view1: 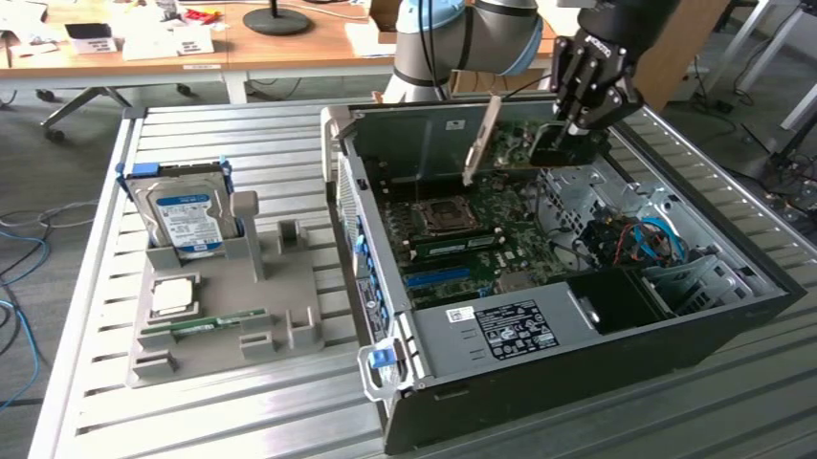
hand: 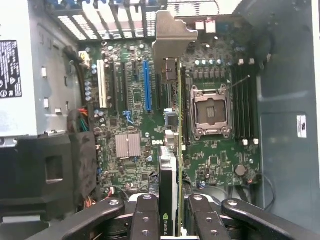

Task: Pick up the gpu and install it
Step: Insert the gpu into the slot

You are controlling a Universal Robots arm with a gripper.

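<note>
gripper point(view1: 571, 134) | fingers point(hand: 145, 220) pinching gpu point(hand: 169, 170) (edge-on, "NVIDIA" legible) | held above motherboard point(hand: 215, 160) inside case point(view1: 715, 316)

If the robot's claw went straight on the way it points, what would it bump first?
The gripper, shut on the gpu, points into the open case. The card's edge would likely touch the motherboard first, near the slots beside the blue slot; depth is hard to judge.
</note>
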